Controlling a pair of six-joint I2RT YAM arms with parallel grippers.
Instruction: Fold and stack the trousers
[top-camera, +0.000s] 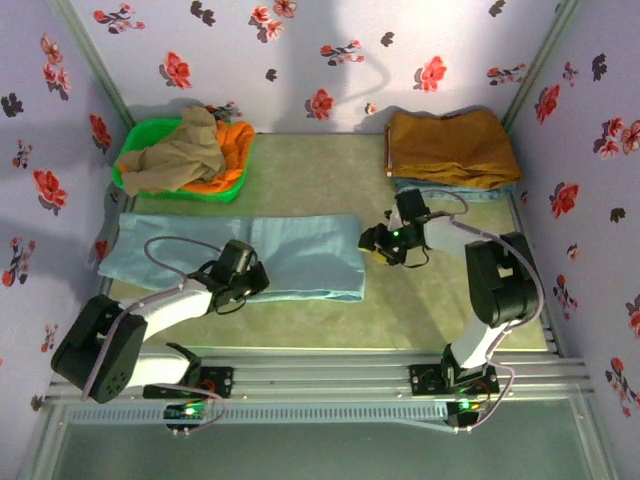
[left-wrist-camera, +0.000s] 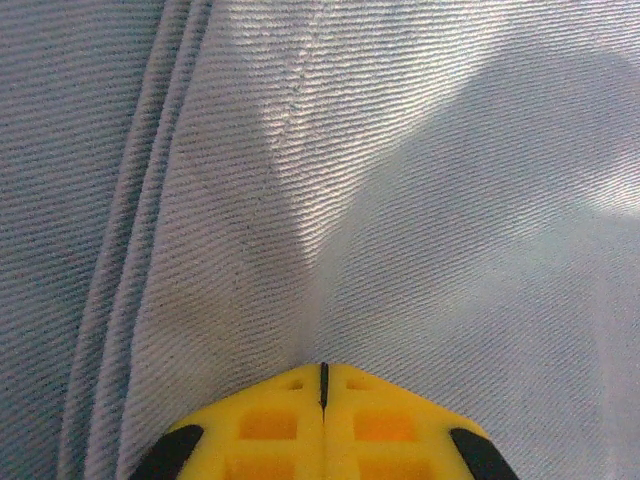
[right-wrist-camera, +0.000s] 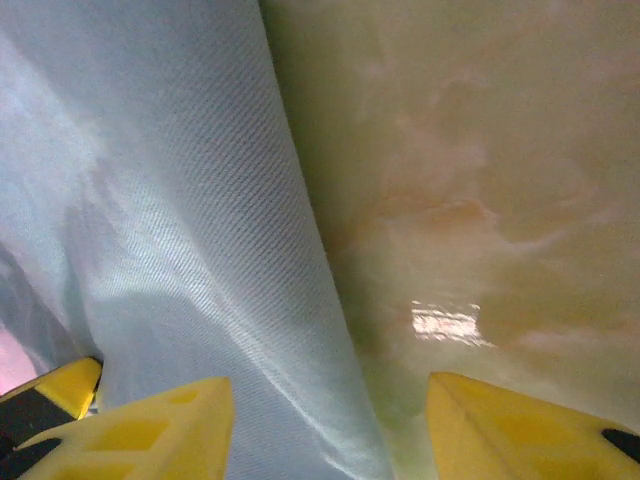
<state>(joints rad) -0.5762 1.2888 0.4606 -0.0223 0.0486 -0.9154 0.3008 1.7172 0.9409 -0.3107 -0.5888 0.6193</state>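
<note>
Trousers (top-camera: 300, 250) covered the desk's (top-camera: 420, 300) left half. Left fingers (left-wrist-camera: 270, 425) pressed together on them; right fingers (right-wrist-camera: 165, 425) spread astride their right edge, bare desk beyond.

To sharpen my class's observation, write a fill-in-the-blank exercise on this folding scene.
1. The left claw, on the trousers, is ___.
2. The right claw is ___.
3. The basket is coloured ___.
4. The brown garment lies at the table's back ___.
Missing words: shut; open; green; right.
</note>
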